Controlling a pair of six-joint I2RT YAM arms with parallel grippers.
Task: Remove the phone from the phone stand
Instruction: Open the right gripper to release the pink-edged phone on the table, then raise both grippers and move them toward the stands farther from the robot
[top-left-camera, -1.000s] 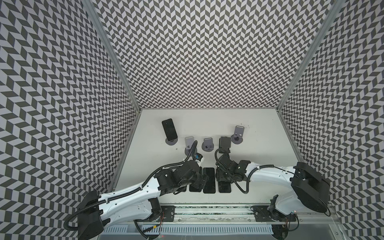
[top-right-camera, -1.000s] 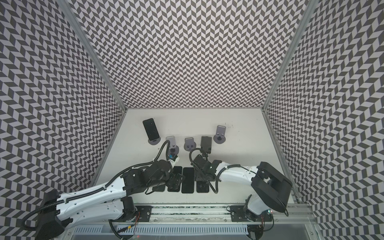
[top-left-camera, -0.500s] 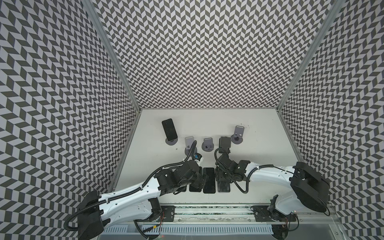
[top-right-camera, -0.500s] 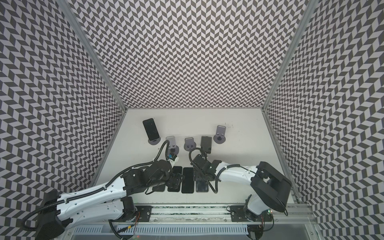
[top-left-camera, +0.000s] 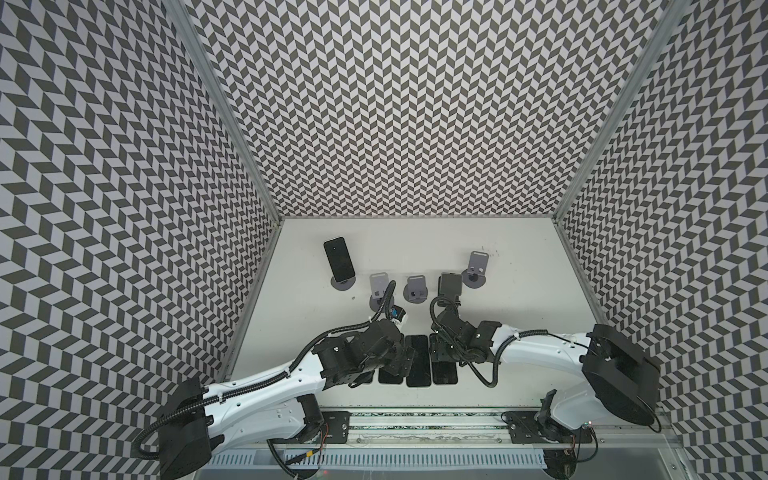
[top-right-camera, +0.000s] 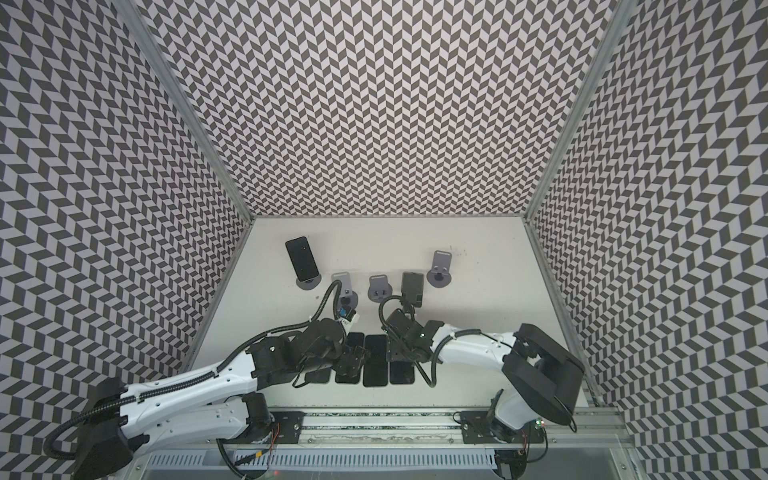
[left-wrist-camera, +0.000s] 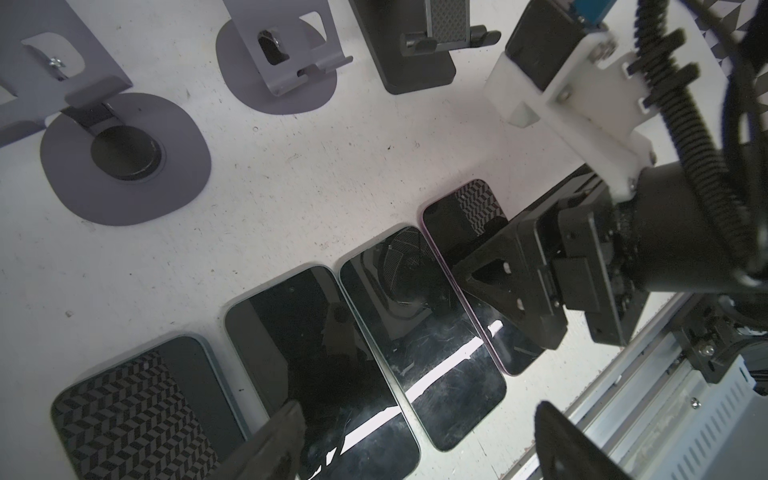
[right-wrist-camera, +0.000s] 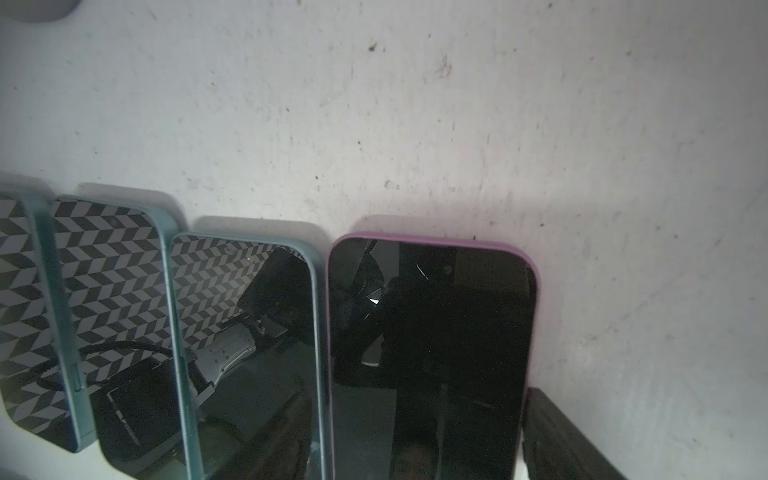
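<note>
from my right wrist camera: a purple-cased phone (right-wrist-camera: 432, 332) lies flat, screen up and dark, on the scuffed white table (right-wrist-camera: 415, 104). a teal-cased phone (right-wrist-camera: 249, 353) lies just beside it, then a second teal phone (right-wrist-camera: 112, 291) and the edge of a third teal phone (right-wrist-camera: 16, 257), glass mirroring chevron walls. a dark gripper finger (right-wrist-camera: 557, 432) sits along the purple case's side; i cannot tell if it touches.

Setting reads as a robotics lab test cell. Three walls (top-left-camera: 395, 104) papered in a grey-and-white chevron pattern box in a white table (top-left-camera: 519, 257), joined at the corners by bare aluminium posts (top-left-camera: 228, 124). Two white-and-black robot arms (top-left-camera: 266, 386) are bolted to a metal rail (top-left-camera: 415, 419) along the front edge, cables exposed, a slotted cable duct (top-left-camera: 374, 459) below. Several phone stands (top-left-camera: 477, 266) and phones (top-left-camera: 417, 365) sit in rows like test samples.
</note>
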